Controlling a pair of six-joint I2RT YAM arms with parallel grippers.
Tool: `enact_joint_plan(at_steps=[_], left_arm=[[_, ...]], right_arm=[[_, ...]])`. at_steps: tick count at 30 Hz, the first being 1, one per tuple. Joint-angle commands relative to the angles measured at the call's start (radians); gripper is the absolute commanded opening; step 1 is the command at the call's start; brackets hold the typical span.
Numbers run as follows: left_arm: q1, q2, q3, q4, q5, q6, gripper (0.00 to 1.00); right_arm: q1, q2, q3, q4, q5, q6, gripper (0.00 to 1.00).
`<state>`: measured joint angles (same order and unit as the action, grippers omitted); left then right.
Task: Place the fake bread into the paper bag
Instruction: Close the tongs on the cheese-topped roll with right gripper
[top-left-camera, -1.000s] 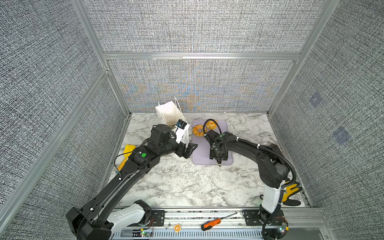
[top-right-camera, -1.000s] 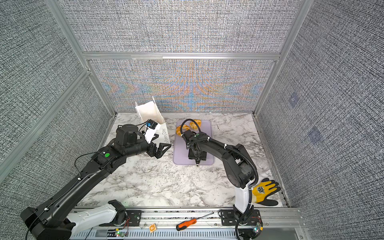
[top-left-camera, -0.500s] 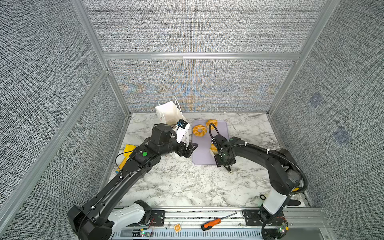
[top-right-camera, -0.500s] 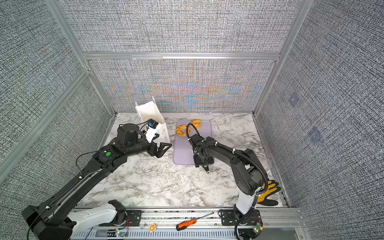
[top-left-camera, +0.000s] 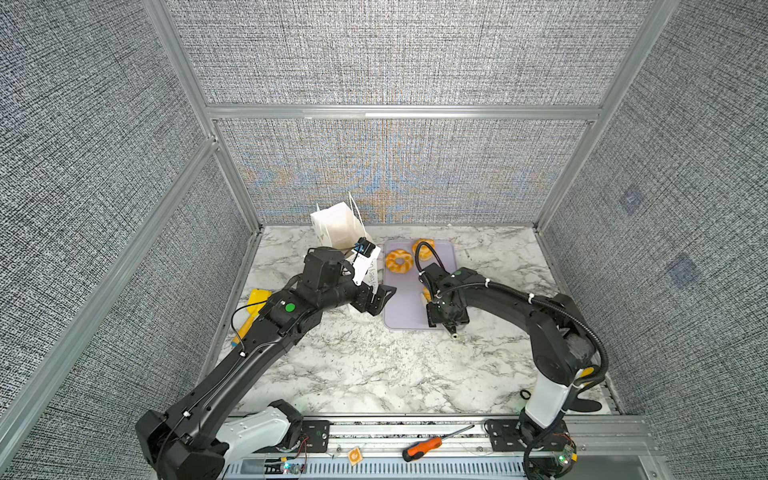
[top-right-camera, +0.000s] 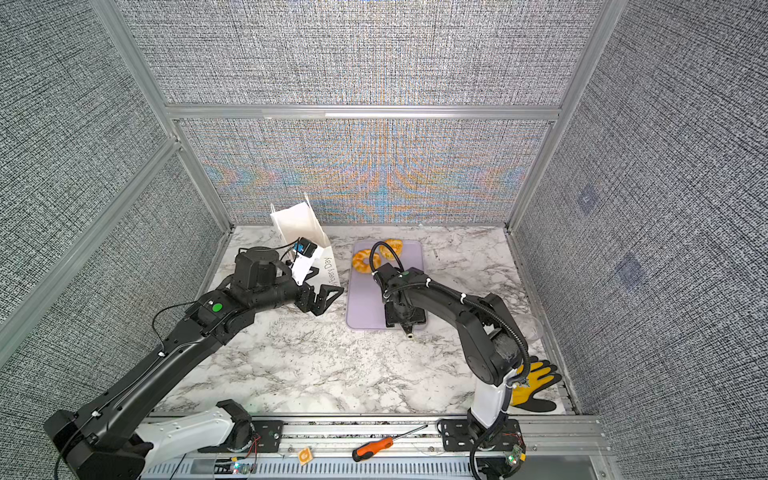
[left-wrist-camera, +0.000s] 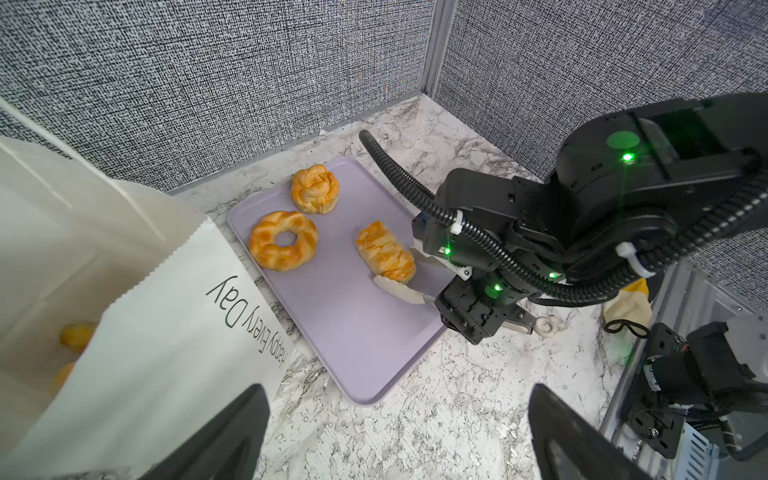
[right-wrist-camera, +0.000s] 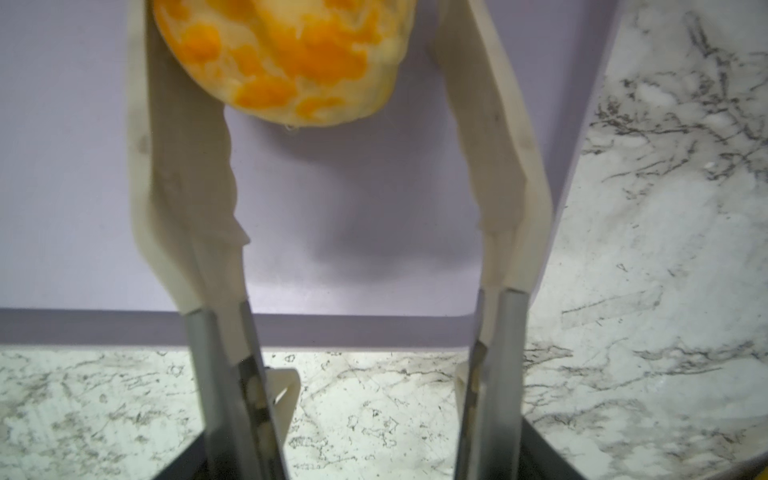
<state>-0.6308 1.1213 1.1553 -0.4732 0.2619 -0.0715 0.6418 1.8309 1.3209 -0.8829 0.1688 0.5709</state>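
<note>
**Q:** State of the right end effector (left-wrist-camera: 395, 268)?
**A:** Fingers spread astride a striped pastry (right-wrist-camera: 286, 54). One finger touches it and the other stands just clear. Nothing is pinched.
**Q:** Location of the task items?
**A:** That pastry, a ring (left-wrist-camera: 284, 240) and a knotted piece (left-wrist-camera: 314, 189) lie on the purple tray (left-wrist-camera: 357, 332). More pieces (left-wrist-camera: 77, 334) sit inside the paper bag (left-wrist-camera: 166, 332) beside it. The left end effector (top-left-camera: 384, 299) gapes wide near the bag.
**Q:** Handling?
**A:** Probably light, glossy and slippery. Grip across the narrow middle
</note>
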Motion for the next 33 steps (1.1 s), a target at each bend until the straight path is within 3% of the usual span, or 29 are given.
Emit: enact_joint_plan(at_steps=[1,15,25,33], left_arm=[[0.002,-0.006,0.0,0.015,0.003,0.004,0.99],[0.002,-0.017,-0.005,0.005,-0.011,0.015,0.99],[0.002,-0.012,-0.006,0.001,-0.019,0.019,0.99],[0.002,-0.005,0.009,-0.004,-0.042,0.033,0.99]], right_arm=[[0.003,0.022,0.032,-0.019,0.011,0.07,0.72],[-0.014,0.113,0.118,-0.033,0.044,0.133,0.75],[-0.016,0.09,0.085,-0.039,0.02,0.065,0.59],[-0.017,0.023,0.027,-0.021,0.008,-0.021,0.55]])
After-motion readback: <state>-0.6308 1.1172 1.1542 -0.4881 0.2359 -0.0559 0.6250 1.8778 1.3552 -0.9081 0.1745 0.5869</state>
